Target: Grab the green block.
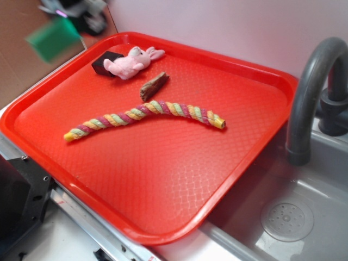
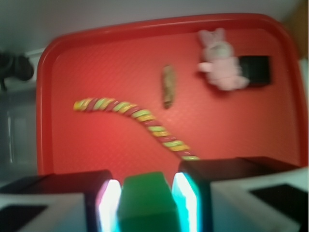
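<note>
The green block point(image 2: 147, 202) sits clamped between my two fingers at the bottom of the wrist view, both pads pressing its sides. In the exterior view the same green block point(image 1: 53, 38) hangs blurred high at the top left, beyond the tray's far left corner. My gripper point(image 2: 147, 200) is shut on it, and the gripper point(image 1: 60, 30) shows only as a blurred dark shape above the block in the exterior view. The red tray point(image 1: 163, 179) lies well below.
On the tray lie a striped rope toy point(image 1: 147, 115), a brown stick point(image 1: 154, 86), a pink plush bunny point(image 1: 130, 61) and a dark block point(image 1: 104, 61). A grey faucet point(image 1: 312, 87) and sink point(image 1: 293, 217) stand to the right.
</note>
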Tool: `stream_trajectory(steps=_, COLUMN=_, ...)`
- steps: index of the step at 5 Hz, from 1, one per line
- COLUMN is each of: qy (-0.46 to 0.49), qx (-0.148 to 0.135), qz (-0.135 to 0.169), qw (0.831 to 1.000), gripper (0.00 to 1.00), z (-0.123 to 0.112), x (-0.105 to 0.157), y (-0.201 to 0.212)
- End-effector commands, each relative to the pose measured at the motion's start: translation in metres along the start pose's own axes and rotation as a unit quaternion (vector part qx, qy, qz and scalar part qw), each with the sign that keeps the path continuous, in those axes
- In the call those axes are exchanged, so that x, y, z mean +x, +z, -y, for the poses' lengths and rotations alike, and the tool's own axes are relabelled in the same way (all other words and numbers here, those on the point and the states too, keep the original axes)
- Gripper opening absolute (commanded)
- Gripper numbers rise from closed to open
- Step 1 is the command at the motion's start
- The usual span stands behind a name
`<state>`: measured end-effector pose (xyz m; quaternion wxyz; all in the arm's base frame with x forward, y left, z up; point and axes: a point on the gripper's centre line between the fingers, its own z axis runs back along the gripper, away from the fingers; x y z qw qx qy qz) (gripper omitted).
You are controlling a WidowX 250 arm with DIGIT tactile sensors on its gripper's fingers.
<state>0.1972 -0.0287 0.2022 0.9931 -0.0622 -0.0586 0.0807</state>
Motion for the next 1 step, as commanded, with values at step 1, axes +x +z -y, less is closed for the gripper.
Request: stream_trajectory(steps=1, qy=0.018, qx=0.002, qz=0.012, qw=1.000, gripper=0.00, z=-0.0066, x=-0.0068, y=0.0039)
